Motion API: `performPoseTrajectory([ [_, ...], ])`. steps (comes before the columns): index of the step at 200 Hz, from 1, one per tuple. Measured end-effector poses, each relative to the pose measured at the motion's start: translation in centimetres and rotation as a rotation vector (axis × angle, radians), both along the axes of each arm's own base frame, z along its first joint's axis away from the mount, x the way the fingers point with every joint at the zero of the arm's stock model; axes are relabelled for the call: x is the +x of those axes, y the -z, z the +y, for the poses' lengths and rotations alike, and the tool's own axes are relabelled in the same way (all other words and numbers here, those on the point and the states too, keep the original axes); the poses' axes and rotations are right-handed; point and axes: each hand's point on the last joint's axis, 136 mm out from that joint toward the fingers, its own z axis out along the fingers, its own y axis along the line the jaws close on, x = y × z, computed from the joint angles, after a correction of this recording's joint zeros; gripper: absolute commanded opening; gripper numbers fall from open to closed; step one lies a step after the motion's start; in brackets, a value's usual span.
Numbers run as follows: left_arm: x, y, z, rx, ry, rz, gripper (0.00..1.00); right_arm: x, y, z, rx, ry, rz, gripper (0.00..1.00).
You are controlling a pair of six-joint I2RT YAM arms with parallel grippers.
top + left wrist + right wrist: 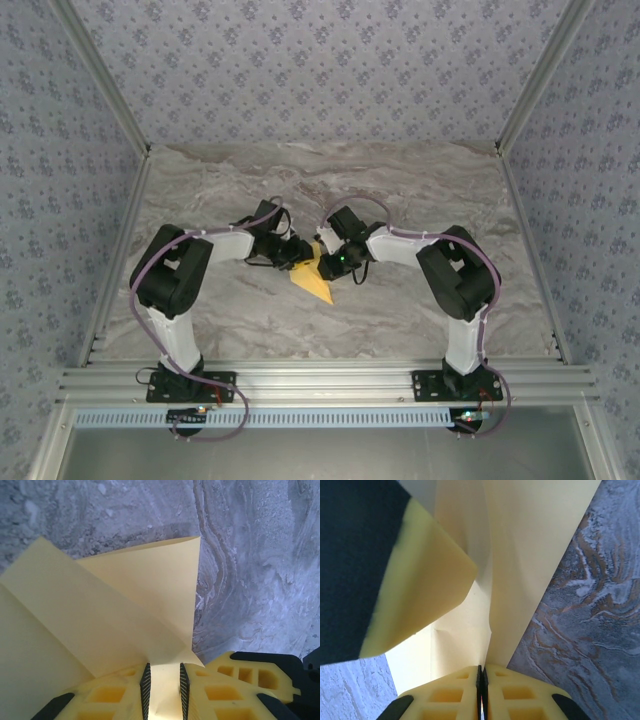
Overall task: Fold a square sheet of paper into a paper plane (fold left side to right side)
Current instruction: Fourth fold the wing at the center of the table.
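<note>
Marbled desk, enclosed by patterned walls. Left arm and right arm are bent inward, wrists brought together at desk centre.

Yellow paper, partly folded with creased flaps, is found at centre between the wrists. Its near corner is pointed toward the arm bases.

Left gripper: jaws drawn close on a fold of paper, by which the narrow gap is filled.

Right gripper: jaws pressed together, paper pinched at the tips.

The grippers are set just beside each other on the paper.
</note>
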Motion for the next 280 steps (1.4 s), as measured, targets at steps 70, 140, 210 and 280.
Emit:
performPoseTrajectory([
  [70,-0.3,0.8,0.4,0.003,-0.006,0.002,0.24,0.0,-0.2,0.1,-0.005,-0.005,0.009,0.14],
  [140,-0.3,0.8,0.4,-0.007,-0.005,-0.005,0.24,0.7,-3.1,-1.1,0.019,0.046,0.003,0.31],
  [210,-0.3,0.8,0.4,-0.007,-0.005,-0.005,0.23,-2.4,-8.0,1.2,0.187,-0.012,0.039,0.25],
  [280,-0.3,0.8,0.4,-0.007,-0.005,-0.005,0.23,-5.3,-3.5,1.7,0.147,-0.021,0.214,0.24],
])
